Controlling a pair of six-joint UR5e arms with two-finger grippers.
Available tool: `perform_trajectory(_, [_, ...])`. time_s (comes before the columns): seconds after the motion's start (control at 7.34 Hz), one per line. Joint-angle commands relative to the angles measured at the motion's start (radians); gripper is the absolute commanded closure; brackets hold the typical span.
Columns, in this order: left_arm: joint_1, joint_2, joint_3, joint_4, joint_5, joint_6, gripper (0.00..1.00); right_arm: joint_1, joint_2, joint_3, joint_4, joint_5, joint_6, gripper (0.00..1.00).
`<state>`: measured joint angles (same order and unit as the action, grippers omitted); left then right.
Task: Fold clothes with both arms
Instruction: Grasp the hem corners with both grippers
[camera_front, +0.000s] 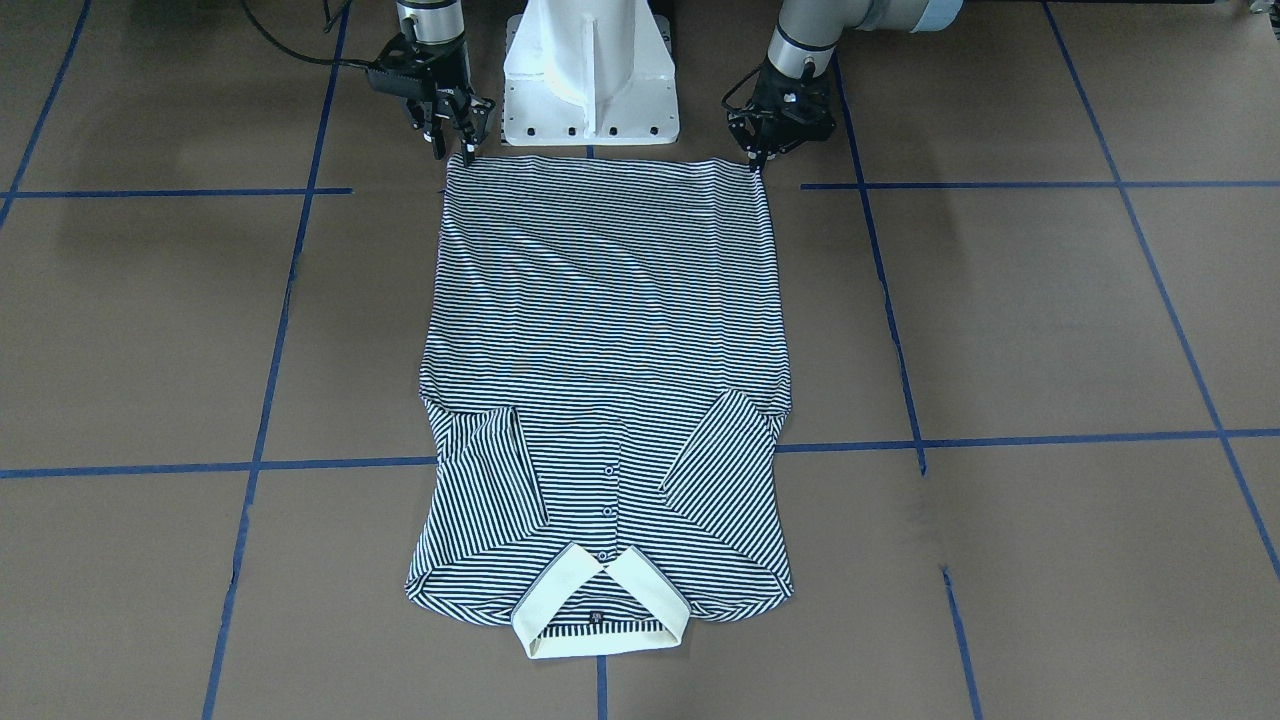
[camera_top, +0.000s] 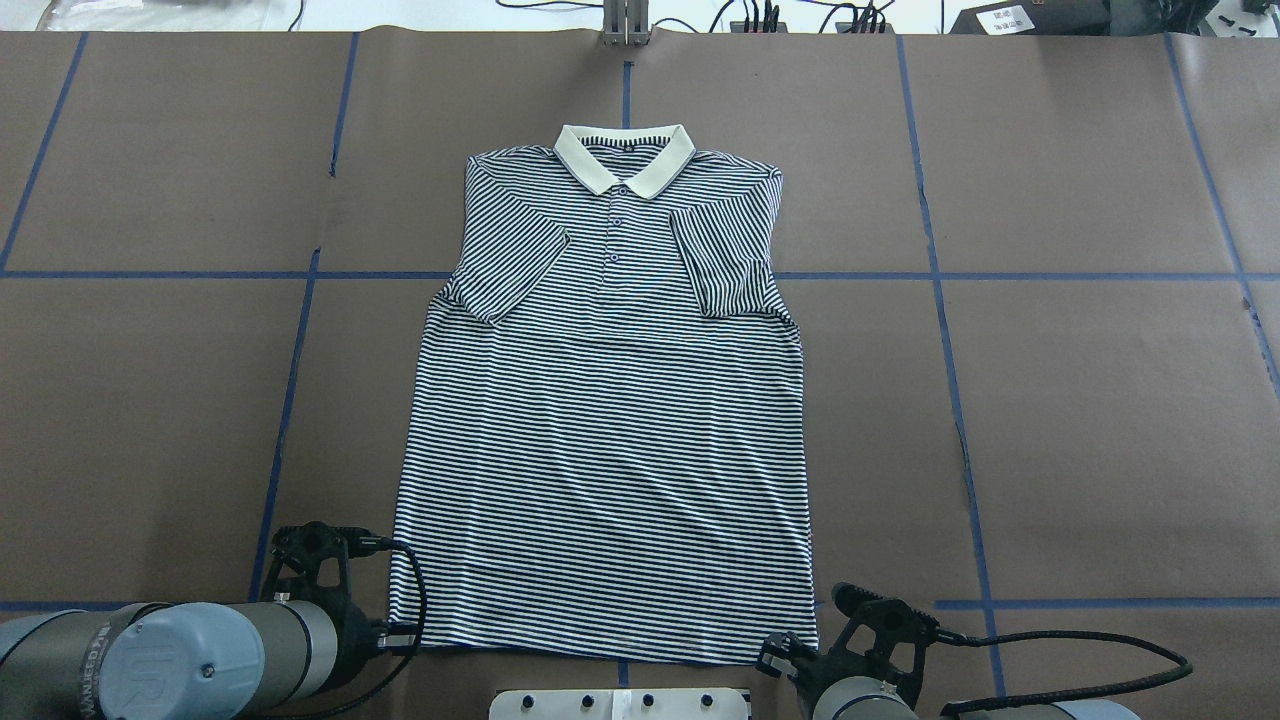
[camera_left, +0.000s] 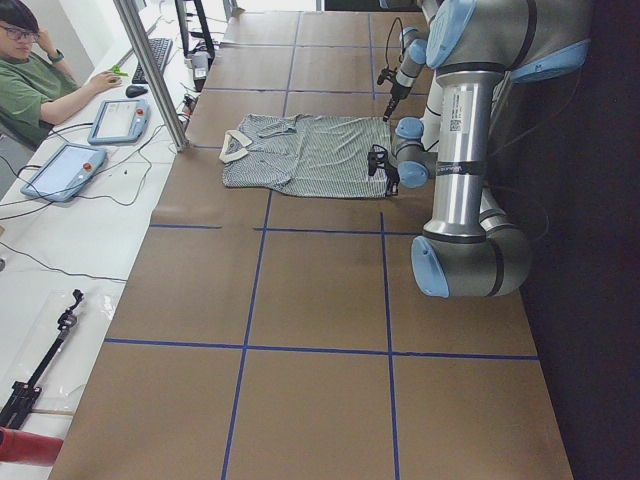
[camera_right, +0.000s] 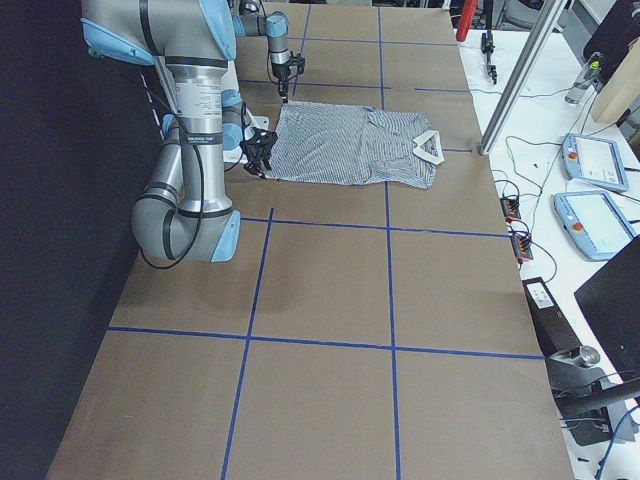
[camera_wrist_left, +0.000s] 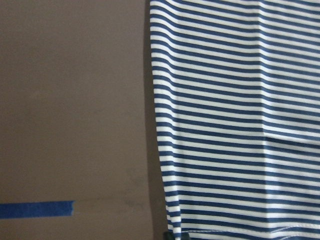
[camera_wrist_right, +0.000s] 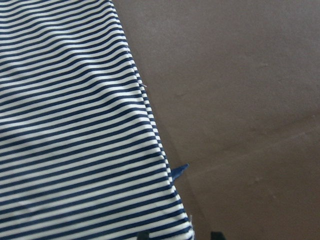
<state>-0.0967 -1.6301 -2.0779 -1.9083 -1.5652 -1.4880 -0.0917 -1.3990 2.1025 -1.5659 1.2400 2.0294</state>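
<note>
The striped polo shirt (camera_top: 600, 400) lies flat and face up, with its cream collar (camera_top: 625, 160) far from me and both sleeves folded in over the chest. My left gripper (camera_front: 756, 163) is down at the hem's left corner, which also shows in the left wrist view (camera_wrist_left: 172, 235). Its jaws are shut. My right gripper (camera_front: 462, 152) is at the hem's right corner. In the right wrist view two dark fingertips (camera_wrist_right: 150, 235) stand apart on either side of that corner, so it is open.
The white pedestal base (camera_front: 590, 80) stands just behind the hem, between the two grippers. Blue tape lines (camera_top: 1000, 276) cross the brown table cover. An operator (camera_left: 30, 70) sits at a side desk with tablets, off the table's far side.
</note>
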Motion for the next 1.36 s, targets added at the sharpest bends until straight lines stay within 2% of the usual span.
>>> perform_trajectory(0.0, [0.0, 0.001, -0.001, 0.0, 0.001, 0.0, 1.0, -0.006, -0.002, -0.006, 0.001, -0.001, 0.0, 0.48])
perform_trajectory(0.14, [0.0, 0.001, -0.002, 0.0, 0.001, 0.0, 1.0, -0.01, -0.002, -0.009, 0.001, -0.001, 0.0, 0.48])
perform_trajectory(0.27, [0.0, 0.001, -0.002, 0.0, 0.001, 0.0, 1.0, -0.01, 0.0, -0.009, 0.001, -0.001, 0.0, 0.53])
perform_trajectory(0.41, [-0.002, -0.001, -0.002, 0.0, 0.001, 0.0, 1.0, -0.01, 0.002, -0.012, 0.001, -0.001, 0.0, 0.7])
perform_trajectory(0.55, [-0.002, -0.001, -0.004, 0.0, 0.001, 0.0, 1.0, -0.01, 0.002, -0.012, 0.001, -0.001, 0.0, 0.71])
perform_trajectory(0.82, [0.0, -0.001, -0.005, -0.002, -0.001, 0.0, 1.0, -0.008, 0.008, -0.009, 0.001, -0.001, 0.0, 1.0])
perform_trajectory(1.09, [-0.002, -0.005, -0.011, 0.0, -0.004, 0.0, 1.0, 0.015, 0.008, 0.016, 0.001, -0.027, -0.009, 1.0])
perform_trajectory(1.23, [-0.003, -0.004, -0.057, 0.015, -0.012, 0.006, 1.0, 0.039, -0.003, 0.075, 0.0, -0.021, -0.02, 1.0])
